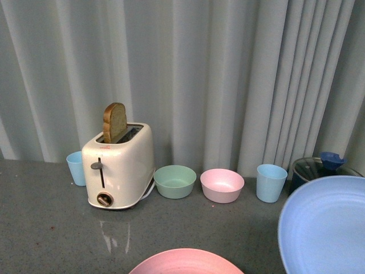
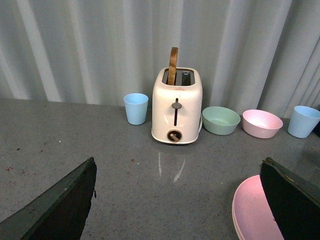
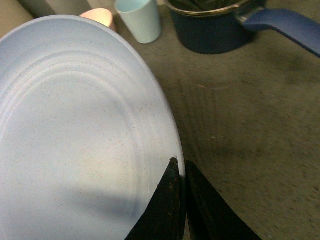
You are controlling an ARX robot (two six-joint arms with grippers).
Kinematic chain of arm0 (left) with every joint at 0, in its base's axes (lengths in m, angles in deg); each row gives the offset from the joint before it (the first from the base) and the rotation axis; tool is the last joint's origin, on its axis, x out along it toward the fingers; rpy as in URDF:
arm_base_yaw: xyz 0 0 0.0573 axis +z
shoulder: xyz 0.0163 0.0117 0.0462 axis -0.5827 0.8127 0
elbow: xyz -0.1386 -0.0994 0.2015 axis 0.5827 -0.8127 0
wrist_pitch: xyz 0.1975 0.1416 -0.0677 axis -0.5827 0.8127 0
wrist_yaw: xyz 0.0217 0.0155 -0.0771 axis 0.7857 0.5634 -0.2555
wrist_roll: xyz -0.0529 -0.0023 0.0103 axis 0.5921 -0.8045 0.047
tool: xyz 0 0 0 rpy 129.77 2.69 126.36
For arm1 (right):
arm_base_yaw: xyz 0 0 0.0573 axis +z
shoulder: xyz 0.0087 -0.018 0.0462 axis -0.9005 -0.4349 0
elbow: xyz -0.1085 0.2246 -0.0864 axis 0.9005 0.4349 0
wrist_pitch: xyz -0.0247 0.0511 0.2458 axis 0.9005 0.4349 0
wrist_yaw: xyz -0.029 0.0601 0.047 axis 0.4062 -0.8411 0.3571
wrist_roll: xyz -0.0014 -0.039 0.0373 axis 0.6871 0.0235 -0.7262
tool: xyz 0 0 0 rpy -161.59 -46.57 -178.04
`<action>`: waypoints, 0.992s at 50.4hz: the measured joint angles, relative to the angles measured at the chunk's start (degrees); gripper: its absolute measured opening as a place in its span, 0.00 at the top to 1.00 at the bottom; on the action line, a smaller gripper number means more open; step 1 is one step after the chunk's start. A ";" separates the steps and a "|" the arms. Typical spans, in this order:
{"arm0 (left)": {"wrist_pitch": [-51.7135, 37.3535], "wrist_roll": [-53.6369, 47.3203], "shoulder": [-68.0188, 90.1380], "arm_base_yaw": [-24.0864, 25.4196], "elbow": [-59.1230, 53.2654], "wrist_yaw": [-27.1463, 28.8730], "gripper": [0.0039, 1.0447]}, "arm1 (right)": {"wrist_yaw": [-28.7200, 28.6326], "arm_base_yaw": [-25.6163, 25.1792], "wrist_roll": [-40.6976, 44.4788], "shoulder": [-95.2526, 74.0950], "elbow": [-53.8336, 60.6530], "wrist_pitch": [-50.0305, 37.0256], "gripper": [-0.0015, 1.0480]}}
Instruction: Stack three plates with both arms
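My right gripper (image 3: 181, 164) is shut on the rim of the light blue plate (image 3: 75, 130), one finger on each face of the edge. That light blue plate (image 1: 326, 225) hangs tilted above the counter at the front view's right. The pink plate (image 1: 186, 262) lies flat at the near edge in the front view. In the left wrist view the pink plate (image 2: 252, 212) sits beside one finger of my open left gripper (image 2: 177, 172), whose fingers stand wide apart over bare counter. No beige plate is in view. Neither arm shows in the front view.
A cream toaster (image 1: 118, 165) with a bread slice stands at the back. Beside it are a green bowl (image 1: 174, 181), a pink bowl (image 1: 222, 184) and two light blue cups (image 1: 271, 182) (image 1: 76, 168). A dark blue pot (image 3: 210, 25) with a long handle stands behind the right arm. Curtain behind.
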 joint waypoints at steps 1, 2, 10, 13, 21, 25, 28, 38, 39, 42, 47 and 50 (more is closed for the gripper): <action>0.00 0.00 0.00 0.00 0.00 0.00 0.06 | 0.61 1.46 -0.96 -0.17 0.00 -0.85 0.97; 0.00 0.00 0.00 0.00 0.00 0.00 0.06 | 0.98 2.23 -1.42 -0.31 0.00 -1.31 0.97; 0.00 0.00 0.00 0.00 0.00 0.00 0.06 | 6.58 13.60 -4.37 -5.46 -0.11 -8.09 0.97; 0.00 0.00 0.00 0.00 0.00 0.00 0.06 | 7.56 18.12 -5.18 -8.83 -0.92 -9.62 0.97; 0.00 0.00 0.00 0.00 0.00 0.00 0.06 | 9.31 26.03 -5.73 -15.58 -4.44 -11.37 0.97; 0.00 0.00 0.00 0.00 0.00 0.00 0.06 | 10.32 28.74 -5.75 -17.99 -6.05 -12.00 0.97; 0.00 0.00 0.00 0.00 0.00 0.00 0.06 | 10.82 30.29 -5.97 -19.37 -7.06 -12.39 0.97; 0.00 0.00 0.00 0.00 0.00 0.00 0.06 | 11.52 33.99 -6.88 -22.67 -9.79 -12.61 0.97; 0.00 0.00 0.00 0.00 0.00 0.00 0.06 | 11.52 34.34 -6.88 -23.02 -9.99 -12.70 0.97; 0.00 0.00 0.00 0.00 0.00 0.00 0.06 | 11.52 35.19 -6.84 -23.87 -10.40 -12.92 0.97; 0.00 0.00 0.00 0.00 0.00 0.00 0.06 | 11.52 36.26 -6.86 -25.24 -10.80 -13.25 0.97; 0.00 0.00 0.00 0.00 0.00 0.00 0.06 | 11.52 36.83 -6.88 -26.12 -11.02 -13.62 0.97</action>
